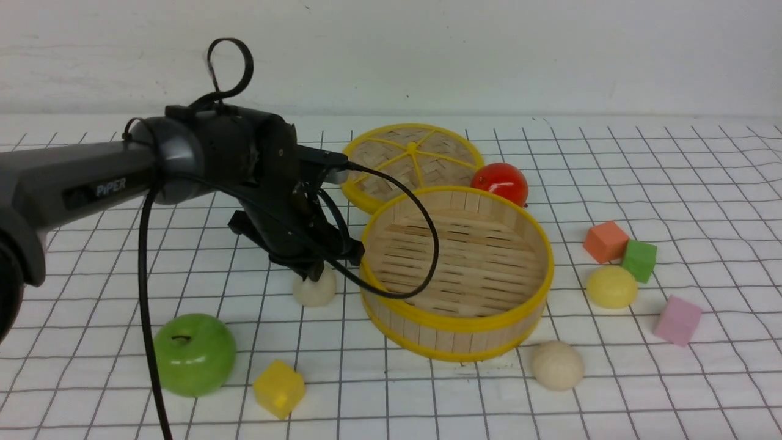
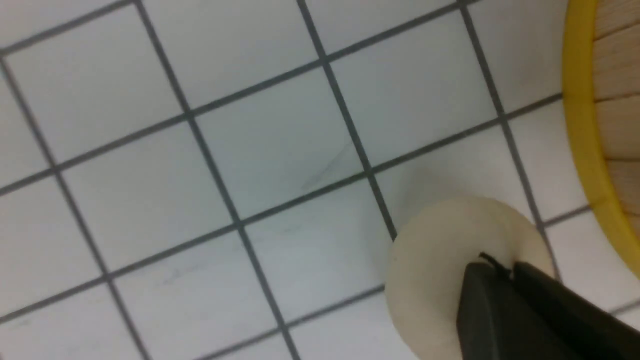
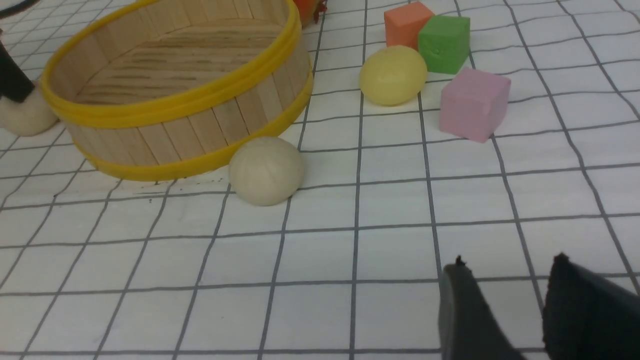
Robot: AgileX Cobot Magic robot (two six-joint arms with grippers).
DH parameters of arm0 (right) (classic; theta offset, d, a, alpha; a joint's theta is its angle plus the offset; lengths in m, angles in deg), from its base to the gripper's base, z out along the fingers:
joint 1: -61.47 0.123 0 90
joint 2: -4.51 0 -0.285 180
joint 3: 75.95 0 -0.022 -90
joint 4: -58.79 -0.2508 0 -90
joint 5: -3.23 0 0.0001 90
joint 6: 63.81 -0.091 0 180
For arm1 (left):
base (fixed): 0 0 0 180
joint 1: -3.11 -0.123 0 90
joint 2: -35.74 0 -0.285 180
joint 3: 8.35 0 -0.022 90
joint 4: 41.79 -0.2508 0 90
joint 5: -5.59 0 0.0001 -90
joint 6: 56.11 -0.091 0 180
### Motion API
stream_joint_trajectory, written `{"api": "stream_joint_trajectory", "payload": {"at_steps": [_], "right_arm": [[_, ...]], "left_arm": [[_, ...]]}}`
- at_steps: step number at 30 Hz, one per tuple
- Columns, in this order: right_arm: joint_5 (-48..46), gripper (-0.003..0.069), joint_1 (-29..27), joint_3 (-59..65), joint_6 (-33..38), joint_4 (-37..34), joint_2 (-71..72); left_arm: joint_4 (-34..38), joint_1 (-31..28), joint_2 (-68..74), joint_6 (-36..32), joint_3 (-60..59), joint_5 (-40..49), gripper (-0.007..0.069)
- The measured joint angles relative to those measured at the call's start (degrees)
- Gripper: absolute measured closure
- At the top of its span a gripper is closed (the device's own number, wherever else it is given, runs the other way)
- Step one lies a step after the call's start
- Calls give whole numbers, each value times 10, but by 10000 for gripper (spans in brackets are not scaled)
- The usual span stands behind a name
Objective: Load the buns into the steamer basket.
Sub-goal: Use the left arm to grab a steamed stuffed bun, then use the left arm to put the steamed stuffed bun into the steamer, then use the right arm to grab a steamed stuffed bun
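The steamer basket (image 1: 458, 324) stands mid-table, with nothing inside. One cream bun (image 1: 314, 293) lies just left of it. My left gripper (image 1: 314, 273) hangs right over that bun, its tips at the bun's top. In the left wrist view the two fingers (image 2: 505, 267) lie together, shut, in front of the bun (image 2: 430, 270), beside the basket rim (image 2: 582, 100). A second cream bun (image 1: 557, 365) lies at the basket's front right and a pale yellow bun (image 1: 611, 286) to its right. My right gripper (image 3: 507, 262) is open and empty over bare cloth, short of the cream bun (image 3: 266, 171).
The flat lid (image 1: 412, 162) and a red apple (image 1: 501, 182) lie behind the basket. A green apple (image 1: 194, 354) and a yellow cube (image 1: 279, 388) sit front left. Orange (image 1: 605, 241), green (image 1: 639, 260) and pink (image 1: 677, 320) cubes surround the yellow bun.
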Motion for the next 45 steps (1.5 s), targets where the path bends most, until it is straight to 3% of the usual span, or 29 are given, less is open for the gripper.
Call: {"api": "stream_joint_trajectory", "payload": {"at_steps": [4, 9, 15, 21, 26, 28, 31, 32, 35, 37, 39, 41, 42, 43, 45], "right_arm": [[0, 418, 0, 0, 0, 0, 0], [0, 418, 0, 0, 0, 0, 0], [0, 418, 0, 0, 0, 0, 0], [0, 418, 0, 0, 0, 0, 0], [0, 418, 0, 0, 0, 0, 0], [0, 418, 0, 0, 0, 0, 0], [0, 418, 0, 0, 0, 0, 0], [0, 418, 0, 0, 0, 0, 0], [0, 418, 0, 0, 0, 0, 0], [0, 418, 0, 0, 0, 0, 0], [0, 418, 0, 0, 0, 0, 0], [0, 418, 0, 0, 0, 0, 0], [0, 418, 0, 0, 0, 0, 0], [0, 418, 0, 0, 0, 0, 0], [1, 418, 0, 0, 0, 0, 0]], "left_arm": [[3, 9, -55, -3, 0, 16, 638], [14, 62, -134, -29, 4, 6, 638], [30, 115, -101, -55, 6, -57, 638], [25, 120, -22, -58, 6, -118, 603], [15, 120, 3, -58, 6, -118, 466], [15, 120, 4, -58, 6, -118, 318], [15, 120, -1, -55, 6, -110, 223], [15, 120, -14, -52, 6, -92, 154], [22, 120, -53, -48, 6, -67, 116], [30, 120, -83, -40, 6, -55, 129], [46, 120, -140, -31, 4, -41, 224], [71, 120, -213, -30, -14, -43, 382], [71, 120, -213, -30, -17, -43, 382], [90, 120, -281, -36, -51, -53, 545], [109, 120, -351, -47, -113, -75, 638]]}}
